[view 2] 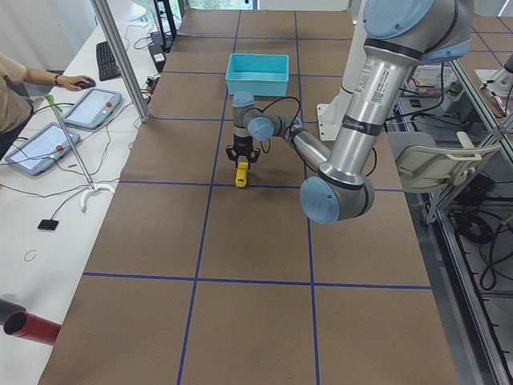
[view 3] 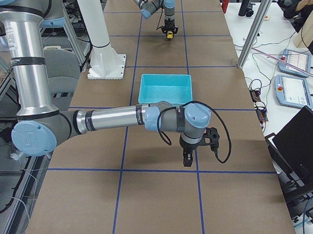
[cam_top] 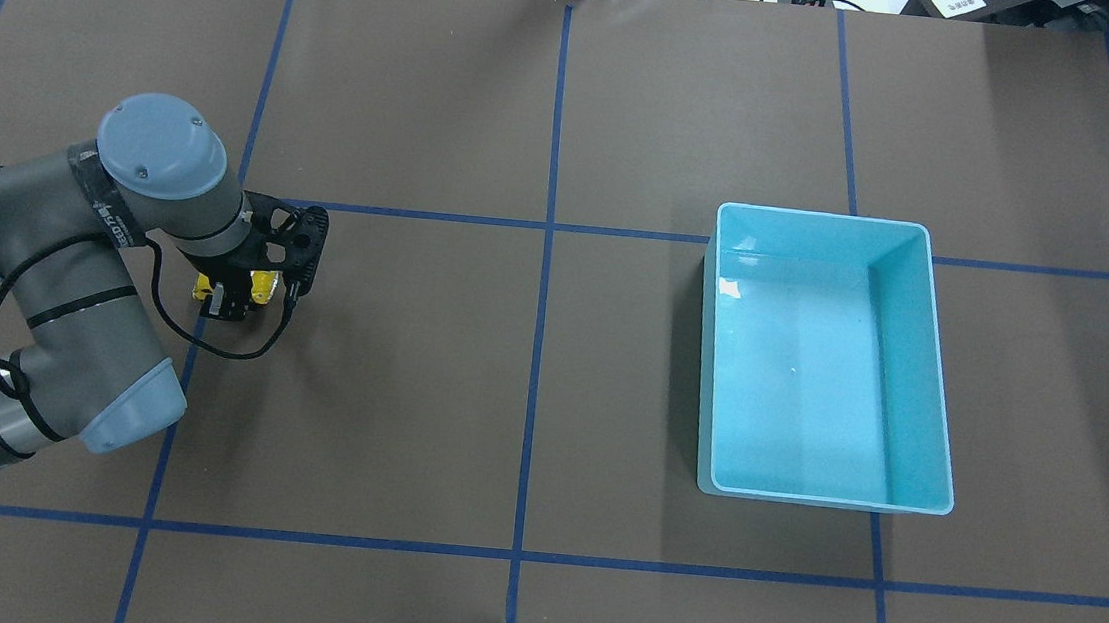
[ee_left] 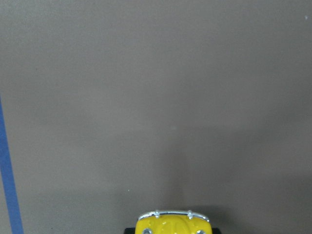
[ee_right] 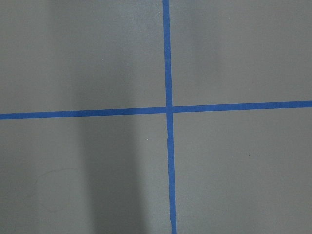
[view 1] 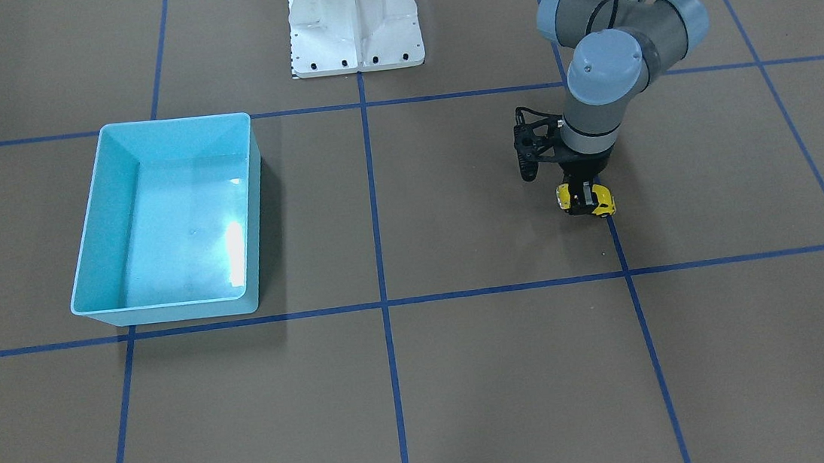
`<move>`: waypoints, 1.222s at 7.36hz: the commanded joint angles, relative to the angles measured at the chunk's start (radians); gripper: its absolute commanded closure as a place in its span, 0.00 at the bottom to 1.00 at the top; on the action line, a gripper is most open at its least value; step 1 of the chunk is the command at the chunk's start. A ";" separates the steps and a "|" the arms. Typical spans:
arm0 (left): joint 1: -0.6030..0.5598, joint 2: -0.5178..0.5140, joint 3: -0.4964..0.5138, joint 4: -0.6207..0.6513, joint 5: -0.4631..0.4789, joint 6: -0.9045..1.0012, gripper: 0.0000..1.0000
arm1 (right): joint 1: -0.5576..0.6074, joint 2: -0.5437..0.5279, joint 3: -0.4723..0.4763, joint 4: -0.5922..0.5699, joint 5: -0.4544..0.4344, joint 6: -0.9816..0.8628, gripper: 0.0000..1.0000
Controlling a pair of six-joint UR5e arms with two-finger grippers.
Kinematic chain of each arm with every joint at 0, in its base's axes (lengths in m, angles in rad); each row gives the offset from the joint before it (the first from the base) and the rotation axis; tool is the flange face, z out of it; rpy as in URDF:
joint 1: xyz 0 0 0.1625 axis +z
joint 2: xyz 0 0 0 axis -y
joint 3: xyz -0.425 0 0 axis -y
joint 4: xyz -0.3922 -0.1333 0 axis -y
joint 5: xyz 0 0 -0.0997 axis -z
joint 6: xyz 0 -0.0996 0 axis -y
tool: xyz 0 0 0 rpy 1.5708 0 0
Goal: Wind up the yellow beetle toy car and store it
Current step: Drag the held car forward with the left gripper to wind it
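Observation:
The yellow beetle toy car [view 1: 604, 205] is held a little above the table on the robot's left side, over a blue tape line. My left gripper [view 1: 585, 198] comes straight down over it, its fingers closed on the car's sides. From overhead the car [cam_top: 263, 284] shows partly under the gripper [cam_top: 229, 301]. In the left wrist view only the car's front and silver bumper [ee_left: 171, 222] show at the bottom edge. My right gripper [view 3: 187, 160] shows only in the exterior right view, well above the table and empty; I cannot tell whether it is open or shut.
The light blue bin [cam_top: 824, 216] stands empty on the robot's right side, far from the car; it also shows in the front view [view 1: 94, 217]. The white robot base [view 1: 354, 25] is at the table's edge. Blue tape lines cross the brown table.

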 commanded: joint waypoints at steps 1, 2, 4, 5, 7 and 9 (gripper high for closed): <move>-0.002 0.004 0.000 0.001 -0.009 0.006 1.00 | -0.002 0.002 -0.001 0.001 0.000 0.002 0.00; 0.000 0.006 0.001 0.001 -0.011 0.012 1.00 | -0.003 0.002 -0.001 0.001 0.000 0.002 0.00; 0.000 0.006 0.000 -0.001 -0.011 0.014 1.00 | -0.003 0.002 -0.001 0.001 0.000 0.002 0.00; 0.000 0.006 0.001 -0.001 -0.009 0.026 1.00 | -0.003 0.002 -0.001 0.001 0.000 0.000 0.00; -0.002 0.013 0.003 -0.006 -0.009 0.046 1.00 | -0.003 0.002 -0.001 0.001 0.000 0.000 0.00; -0.002 0.038 0.001 -0.027 -0.006 0.048 1.00 | -0.003 0.002 -0.001 0.001 0.000 0.000 0.00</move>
